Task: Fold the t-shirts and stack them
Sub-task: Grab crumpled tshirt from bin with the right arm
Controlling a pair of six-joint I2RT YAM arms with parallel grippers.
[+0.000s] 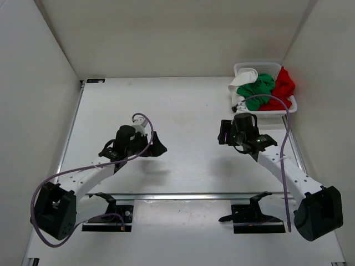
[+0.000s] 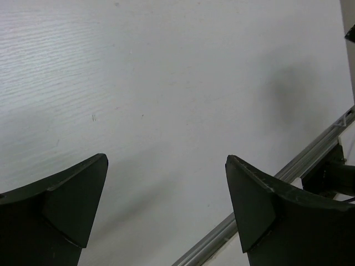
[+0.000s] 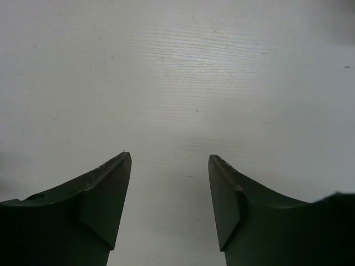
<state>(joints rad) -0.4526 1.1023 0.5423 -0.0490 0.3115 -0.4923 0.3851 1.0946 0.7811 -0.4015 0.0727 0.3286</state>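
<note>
Three crumpled t-shirts lie heaped in a white basket [image 1: 242, 68] at the table's back right: a green one [image 1: 258, 87] in the middle, a red one [image 1: 283, 87] to its right, a white one [image 1: 240, 84] hanging over the left rim. My left gripper [image 1: 157, 146] hovers open over bare table left of centre, nothing between its fingers [image 2: 72, 194]. Right of centre, just in front of the basket, my right gripper [image 1: 222, 133] is open too, and only bare tabletop shows between its fingers [image 3: 105, 188]. Neither wrist view shows a shirt.
White walls close in the table on the left, back and right. An aluminium rail [image 1: 183, 195] runs across the near edge by the arm bases, also visible in the left wrist view as the rail [image 2: 310, 158]. A purple cable [image 1: 285, 138] loops over the right arm near the basket.
</note>
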